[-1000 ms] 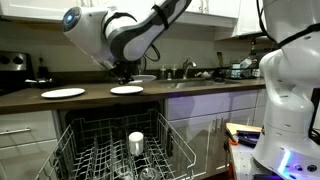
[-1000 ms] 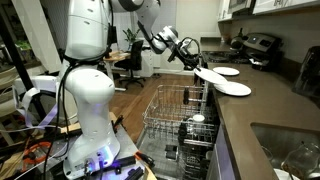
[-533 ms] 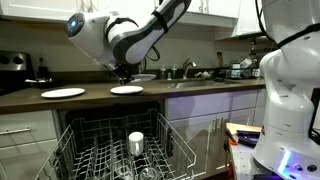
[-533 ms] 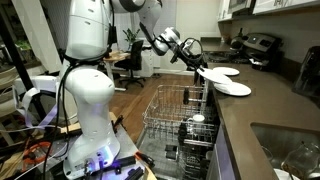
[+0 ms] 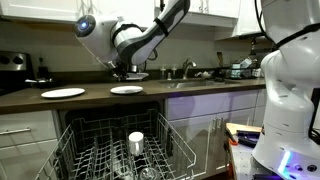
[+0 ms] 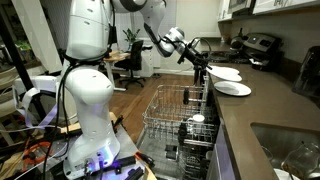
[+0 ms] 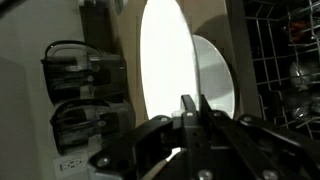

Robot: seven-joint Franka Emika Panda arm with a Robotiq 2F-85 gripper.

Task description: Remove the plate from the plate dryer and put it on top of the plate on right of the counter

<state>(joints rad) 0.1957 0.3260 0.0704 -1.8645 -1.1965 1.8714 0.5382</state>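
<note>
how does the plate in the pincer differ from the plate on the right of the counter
The held plate is clamped at its rim by the shut pincer; the counter plate lies free. The held plate hangs above the counter; the counter plate rests flat on it. Both are round, plain and white.

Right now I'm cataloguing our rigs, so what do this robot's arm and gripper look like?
The arm is glossy white, with rounded links, dark grey joint bands and a blue light at one joint. The gripper is black: two slim fingers on a chunky body. No lettering is legible.
</note>
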